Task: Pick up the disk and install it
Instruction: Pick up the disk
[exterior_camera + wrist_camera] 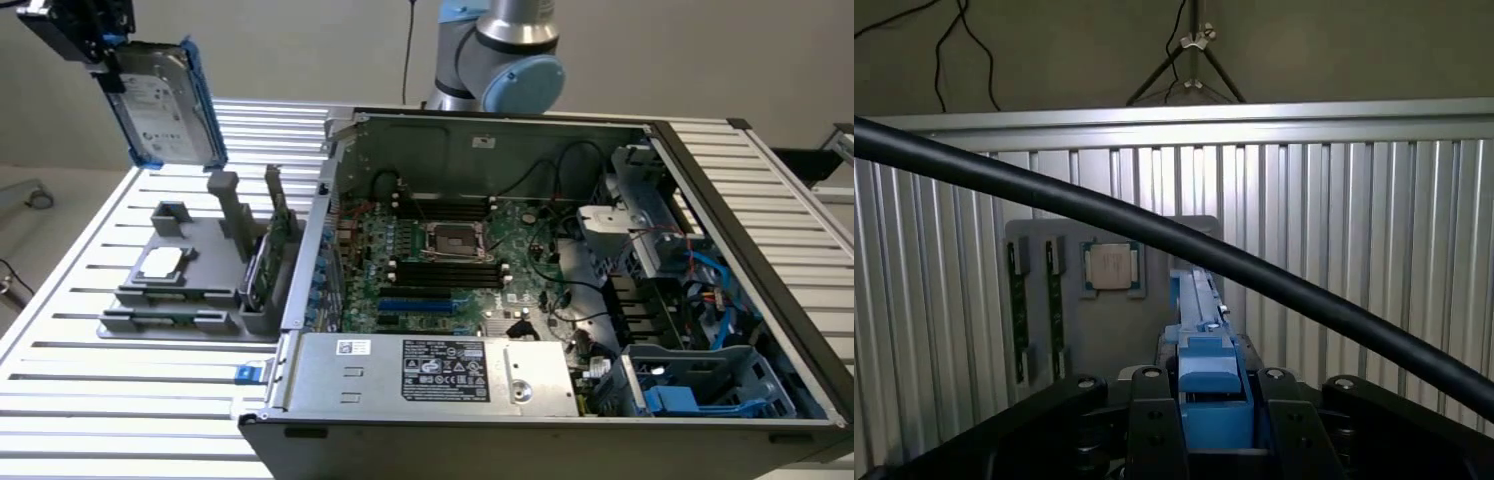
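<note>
The disk (167,105), a silver-grey drive with a white label in a blue carrier, hangs upright in the air at the exterior view's upper left. My gripper (96,42) is shut on its top end. It hangs above the grey holder plate (160,325), clear of it. In the wrist view the blue carrier's edge (1202,320) is clamped between my two black fingers (1154,420), with my gripper (1209,405) closed around it.
An open computer case (534,420) lies on the slatted table (80,380), with its motherboard (454,250) and blue drive bays (701,385) exposed. The holder plate carries a small square chip (160,262) and an upright green card (274,260). A black cable (1154,235) crosses the wrist view.
</note>
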Tool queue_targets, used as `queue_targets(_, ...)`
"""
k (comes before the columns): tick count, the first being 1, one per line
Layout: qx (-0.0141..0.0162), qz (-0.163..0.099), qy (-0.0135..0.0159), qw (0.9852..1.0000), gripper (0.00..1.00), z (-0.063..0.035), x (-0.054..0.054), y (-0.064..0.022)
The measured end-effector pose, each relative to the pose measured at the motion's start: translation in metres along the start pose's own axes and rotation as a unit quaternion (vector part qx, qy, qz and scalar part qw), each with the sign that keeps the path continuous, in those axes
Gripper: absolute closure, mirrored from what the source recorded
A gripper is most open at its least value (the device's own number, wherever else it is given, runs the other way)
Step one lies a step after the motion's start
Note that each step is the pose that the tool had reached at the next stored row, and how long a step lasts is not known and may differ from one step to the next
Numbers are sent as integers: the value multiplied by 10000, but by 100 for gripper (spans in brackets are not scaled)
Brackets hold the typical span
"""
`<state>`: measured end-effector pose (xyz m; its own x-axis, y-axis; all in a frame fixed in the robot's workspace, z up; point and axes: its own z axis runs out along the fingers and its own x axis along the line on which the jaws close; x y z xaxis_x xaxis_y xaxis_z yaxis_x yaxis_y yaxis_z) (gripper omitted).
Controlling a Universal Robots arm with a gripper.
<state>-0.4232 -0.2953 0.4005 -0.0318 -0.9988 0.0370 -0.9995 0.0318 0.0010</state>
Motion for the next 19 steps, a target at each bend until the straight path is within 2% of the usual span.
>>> queue_targets(4,-11,0,0,10000,67,-128,3,-46)
queue_targets(7,-18,-1,0,10000,67,-216,4,-111)
queue_targets(19,-44,-44,1,10000,67,-525,0,-608)
